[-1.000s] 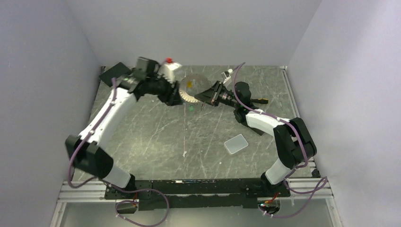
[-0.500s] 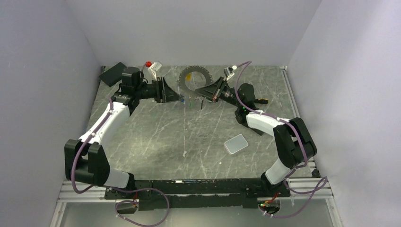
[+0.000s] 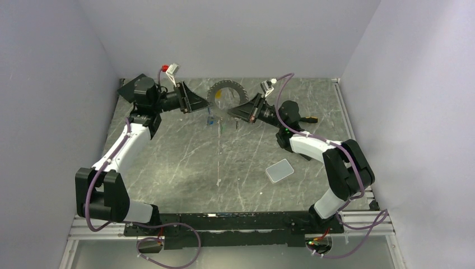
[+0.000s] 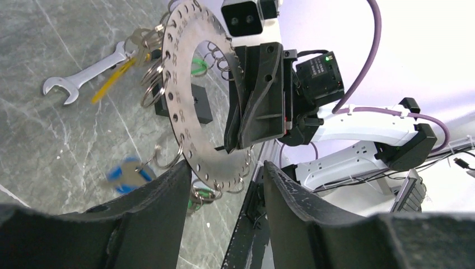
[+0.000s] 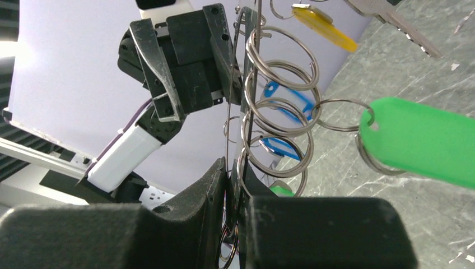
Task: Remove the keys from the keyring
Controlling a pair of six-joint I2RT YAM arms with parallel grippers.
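Observation:
The keyring is a flat silver ring with holes round its rim, held upright above the far table. Keys hang from it on small split rings. They carry green, yellow and blue tags. My right gripper is shut on the keyring's lower edge. My left gripper is open and empty, just left of the keyring, with its fingers either side of the lower rim without touching. A blue-tagged key shows blurred under the ring, also seen in the top view.
A silver wrench lies on the table behind the ring. A black block sits beside it. A grey rounded square pad lies near the right arm. A black plate is at the far left corner. Walls enclose three sides.
My left gripper has drawn back left and up from the keyring's lower left edge and now stands open. The keyring is held a little higher. A blue-tagged key now swings below it.

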